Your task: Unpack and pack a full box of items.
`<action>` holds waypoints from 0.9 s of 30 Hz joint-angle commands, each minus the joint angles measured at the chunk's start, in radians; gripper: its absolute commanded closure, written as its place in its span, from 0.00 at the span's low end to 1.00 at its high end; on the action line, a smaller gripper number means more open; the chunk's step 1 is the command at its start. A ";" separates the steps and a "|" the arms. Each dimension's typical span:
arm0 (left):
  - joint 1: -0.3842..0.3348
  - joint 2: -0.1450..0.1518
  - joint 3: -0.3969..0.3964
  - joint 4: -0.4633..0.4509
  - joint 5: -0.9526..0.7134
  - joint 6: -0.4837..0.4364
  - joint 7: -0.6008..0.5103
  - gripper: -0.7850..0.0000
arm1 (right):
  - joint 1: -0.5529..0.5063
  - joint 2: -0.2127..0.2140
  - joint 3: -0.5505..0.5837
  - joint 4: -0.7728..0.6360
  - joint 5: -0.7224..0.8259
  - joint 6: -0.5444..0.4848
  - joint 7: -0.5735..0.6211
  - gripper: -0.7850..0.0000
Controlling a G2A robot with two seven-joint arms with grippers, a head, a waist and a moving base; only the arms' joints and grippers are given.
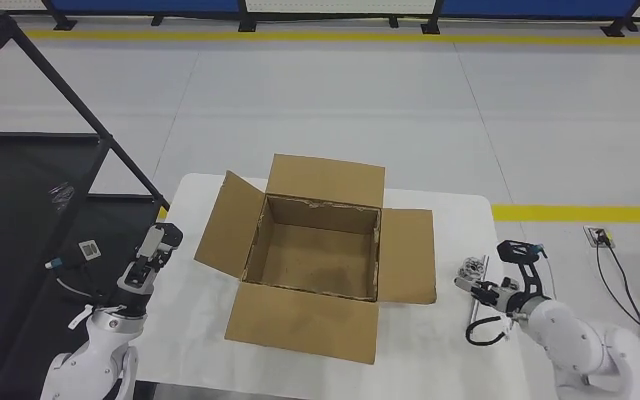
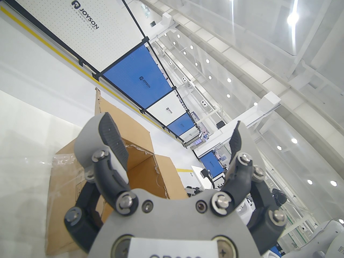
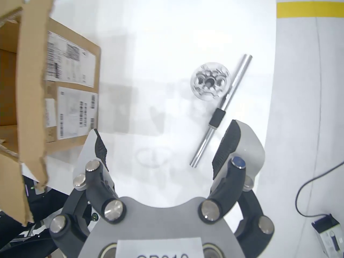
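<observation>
Near the right edge of the desk (image 1: 452,345), our right claw (image 3: 164,132) hangs released beside the metal rod (image 3: 223,111). The box (image 1: 315,255) at mid-desk looks empty, so we judge that packing begins: descend centred onto the rod.

Left arm (image 1: 97,352), right arm (image 1: 566,334): glossy white rounded shells. Left end effector (image 2: 173,124), right end effector (image 3: 165,128): grey metal base plate, black linkages, silver round-head screws, pale grey fingers (image 2: 80,142), black ribbed pads (image 2: 113,138), white printed label. Right one carries one blue cap (image 3: 238,162).
</observation>
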 commanded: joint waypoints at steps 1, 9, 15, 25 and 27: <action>0.000 0.000 0.000 0.000 0.000 0.000 0.000 0.00 | 0.009 0.000 0.000 0.029 0.002 0.023 0.007 0.00; 0.000 0.000 0.000 0.000 0.000 0.000 0.000 0.00 | 0.009 0.000 0.000 0.029 0.002 0.023 0.007 0.00; 0.000 0.000 0.000 0.000 0.000 0.000 0.000 0.00 | 0.008 0.000 -0.029 0.045 -0.046 0.040 -0.023 0.00; 0.000 0.000 0.000 0.000 0.000 0.000 0.000 0.00 | 0.107 0.006 -0.136 0.160 -0.247 0.013 0.040 0.00; 0.000 0.000 0.000 0.000 0.000 0.000 0.000 0.00 | 0.130 0.004 -0.151 0.190 -0.254 0.022 0.043 0.00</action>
